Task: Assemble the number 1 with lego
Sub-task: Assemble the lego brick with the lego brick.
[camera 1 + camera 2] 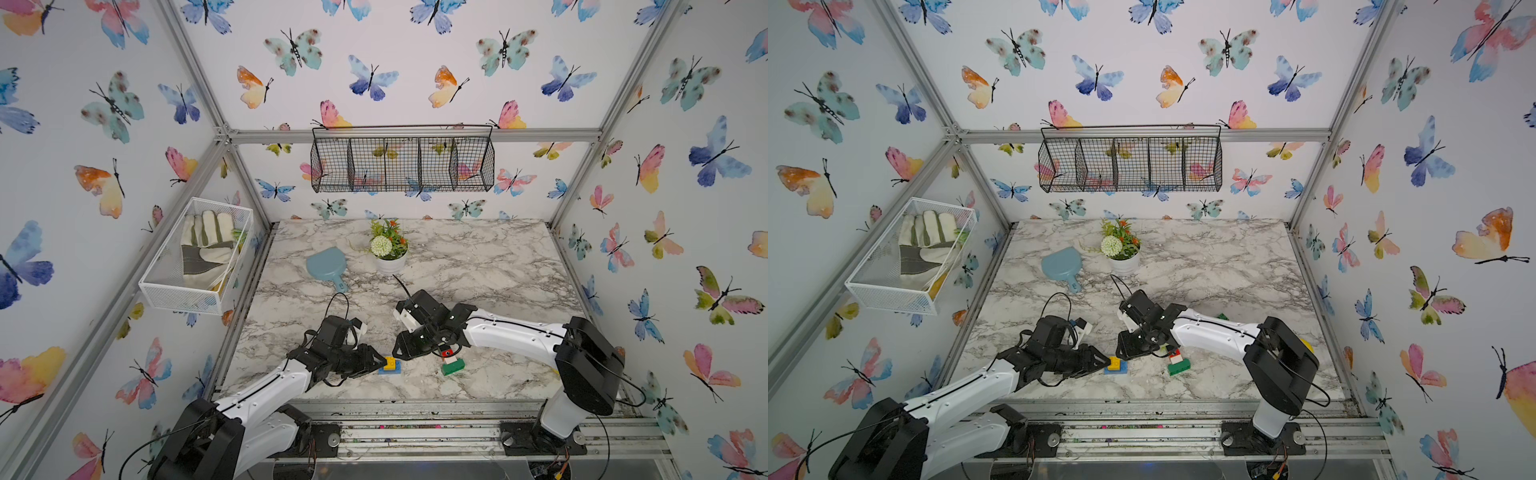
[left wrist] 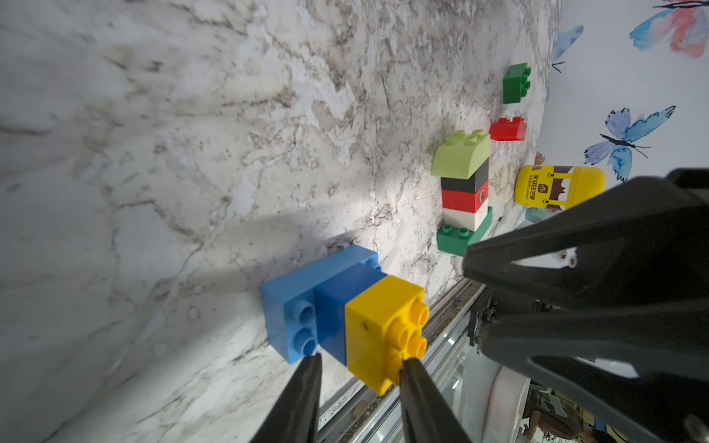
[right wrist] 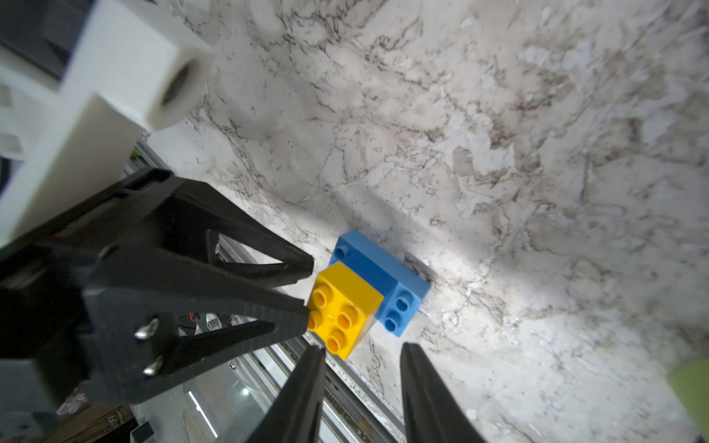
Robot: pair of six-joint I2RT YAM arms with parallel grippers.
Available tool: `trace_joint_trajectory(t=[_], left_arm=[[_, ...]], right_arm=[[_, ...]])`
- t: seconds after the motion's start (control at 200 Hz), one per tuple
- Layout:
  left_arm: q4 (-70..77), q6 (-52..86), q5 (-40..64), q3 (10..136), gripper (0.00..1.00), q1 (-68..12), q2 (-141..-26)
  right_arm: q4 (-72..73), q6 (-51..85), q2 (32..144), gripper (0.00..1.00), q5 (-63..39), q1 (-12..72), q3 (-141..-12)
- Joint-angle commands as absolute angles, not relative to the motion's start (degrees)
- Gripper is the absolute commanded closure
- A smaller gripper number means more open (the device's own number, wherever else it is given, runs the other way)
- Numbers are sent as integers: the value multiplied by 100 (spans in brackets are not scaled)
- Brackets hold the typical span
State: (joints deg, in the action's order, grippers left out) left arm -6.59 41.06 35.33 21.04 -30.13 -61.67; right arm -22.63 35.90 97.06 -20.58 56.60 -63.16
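Bricks: blue-and-yellow stack (image 2: 345, 307) sits near the front edge of the table (image 2: 192, 153); my left hand (image 2: 360, 360), slightly parted, touches its yellow end, gripping nothing. Right hand (image 3: 364, 349) hangs parted, empty. My right arm (image 1: 511, 332) hides the upper part of the lime-topped tower (image 2: 464, 191) in both top views.

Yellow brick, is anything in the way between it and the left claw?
No, nothing visible is in the way. The left gripper has its open fingertips right at the yellow brick, which is stacked on the blue bricks. The right gripper hangs open close by, on the stack's other side, not between them.
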Motion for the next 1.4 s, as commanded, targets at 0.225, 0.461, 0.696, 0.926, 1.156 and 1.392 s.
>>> trace_joint_trajectory(t=[0.225, 0.461, 0.696, 0.926, 1.156, 1.392], left_arm=[[-858, 3903, 3554, 2142, 66, -3041, -6415], [-997, 3782, 3455, 2109, 70, -3044, -6564], [-1123, 3657, 3341, 2005, 74, -3041, -6670], [-1168, 3598, 3235, 1933, 76, -3042, -6726], [-1051, 3746, 3420, 2178, 67, -3035, -6563], [-1133, 3999, 3536, 2874, 55, -3037, -6231]], right_arm=[[-2074, 3560, 10044, 64, -2496, 5722, -6187], [-2096, 3577, 10216, 66, -2462, 5722, -6144], [-2196, 3568, 10296, 67, -2408, 5730, -6143], [-2309, 3529, 10361, 68, -2380, 5730, -6268], [-2140, 3574, 10143, 62, -2442, 5730, -6397], [-1881, 3770, 9567, 53, -2287, 5638, -6451]])
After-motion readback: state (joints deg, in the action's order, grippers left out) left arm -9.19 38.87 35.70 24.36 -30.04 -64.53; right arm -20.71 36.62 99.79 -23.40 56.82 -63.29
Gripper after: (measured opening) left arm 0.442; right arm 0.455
